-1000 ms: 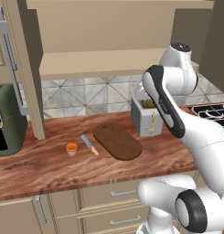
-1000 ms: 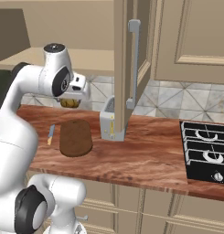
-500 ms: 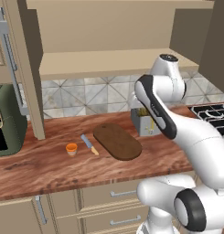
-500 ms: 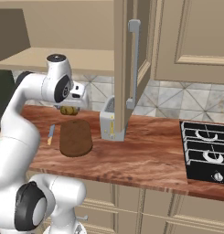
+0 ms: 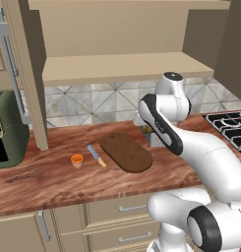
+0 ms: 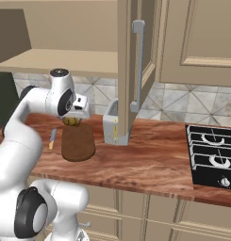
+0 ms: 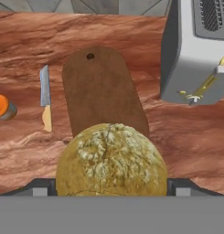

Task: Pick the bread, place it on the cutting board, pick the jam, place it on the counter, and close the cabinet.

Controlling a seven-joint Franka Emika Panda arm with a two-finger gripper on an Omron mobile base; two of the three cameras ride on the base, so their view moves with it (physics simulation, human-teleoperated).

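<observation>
Kitchen worktop scene: the counter is a reddish wood-grain surface with beige drawers beneath, tiled wall behind, and the open cabinet above.

Bread: held in the gripper, jaws pinching it on both sides. It hangs above the near end of the cutting board, not yet resting on it.

Risk points, as judgement:
- Early release. The bread is round; dropped from height it could roll off the board onto the counter. Lower until it touches before opening.
- Off-centre placement. In the hand view the bread sits over the board's near end rather than its middle; release here may leave it overhanging the edge.
- Collision on descent. The toaster stands just beside the board's right edge; a sideways drift of the hand could strike it.
- Later steps. The open cabinet door hangs over the counter near the toaster; arm swings could clip it.

Surroundings: a knife lies just beside the board's left edge, parallel to it. The jam already stands on the counter, left of the knife. A stove occupies the counter's right end; a green appliance stands at the left end.
</observation>
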